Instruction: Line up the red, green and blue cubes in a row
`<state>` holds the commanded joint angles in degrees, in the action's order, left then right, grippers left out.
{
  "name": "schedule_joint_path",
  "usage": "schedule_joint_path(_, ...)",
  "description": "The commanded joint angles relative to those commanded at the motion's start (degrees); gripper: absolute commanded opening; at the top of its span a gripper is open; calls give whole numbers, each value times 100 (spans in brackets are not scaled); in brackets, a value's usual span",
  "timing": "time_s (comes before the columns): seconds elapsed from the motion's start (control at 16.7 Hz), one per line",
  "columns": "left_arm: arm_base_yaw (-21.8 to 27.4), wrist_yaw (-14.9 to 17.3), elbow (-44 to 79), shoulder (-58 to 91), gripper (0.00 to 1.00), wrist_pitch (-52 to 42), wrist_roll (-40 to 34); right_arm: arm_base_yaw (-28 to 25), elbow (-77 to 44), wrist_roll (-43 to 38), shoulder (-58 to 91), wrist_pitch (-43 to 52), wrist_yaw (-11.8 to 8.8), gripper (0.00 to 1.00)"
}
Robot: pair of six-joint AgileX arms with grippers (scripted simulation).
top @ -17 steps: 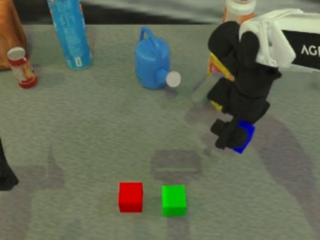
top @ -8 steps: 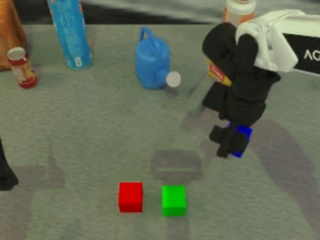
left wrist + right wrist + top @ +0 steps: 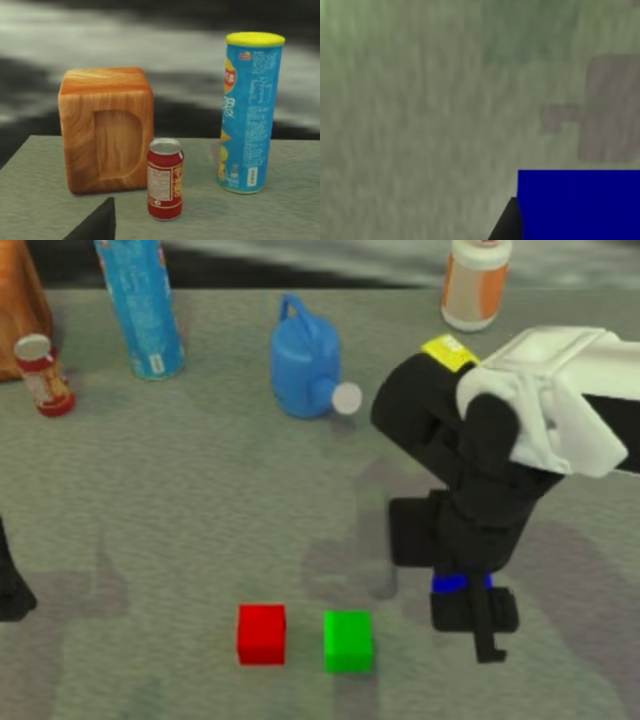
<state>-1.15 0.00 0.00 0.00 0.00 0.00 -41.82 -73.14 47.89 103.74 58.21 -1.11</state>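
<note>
The red cube [image 3: 261,634] and the green cube [image 3: 348,640] sit side by side near the table's front edge, a small gap between them. My right gripper [image 3: 468,602] hangs to the right of the green cube, shut on the blue cube [image 3: 460,583]. From above only a thin blue strip of that cube shows under the black wrist. In the right wrist view the blue cube [image 3: 580,205] fills the corner against a dark finger [image 3: 507,225], above bare table. My left arm [image 3: 10,590] is parked at the far left edge; one finger [image 3: 97,225] shows, well off to the side.
Along the back stand a light-blue jug [image 3: 305,360], a tall blue chips tube [image 3: 140,305], a red can [image 3: 43,375], a wooden block [image 3: 20,300] and a white-and-orange bottle [image 3: 476,280]. A yellow item [image 3: 448,350] peeks out behind the right arm.
My right arm has carried the blue cube forward, from the middle right of the table down to beside the green cube. The red and green cubes and the left arm have not moved.
</note>
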Motion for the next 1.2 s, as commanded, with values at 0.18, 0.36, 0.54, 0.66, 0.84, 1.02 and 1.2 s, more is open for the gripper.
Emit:
schedule_joint_path(0.18, 0, 0, 0, 0, 100, 0, 0, -10, 13, 13, -13, -3, 0, 0)
schedule_joint_path(0.36, 0, 0, 0, 0, 100, 0, 0, 21, 64, -12, 49, -92, 0, 0)
schedule_joint_path(0.54, 0, 0, 0, 0, 100, 0, 0, 2, 388, 2, 248, -635, 0, 0)
schedule_joint_path(0.66, 0, 0, 0, 0, 100, 0, 0, -5, 665, 5, 425, -1115, -2, 0)
schedule_joint_path(0.84, 0, 0, 0, 0, 100, 0, 0, -8, 924, 5, 599, -1528, 2, 0)
schedule_joint_path(1.02, 0, 0, 0, 0, 100, 0, 0, -8, 935, 5, 607, -1545, 3, 0)
schedule_joint_path(1.2, 0, 0, 0, 0, 100, 0, 0, -8, 935, 5, 607, -1545, 3, 15)
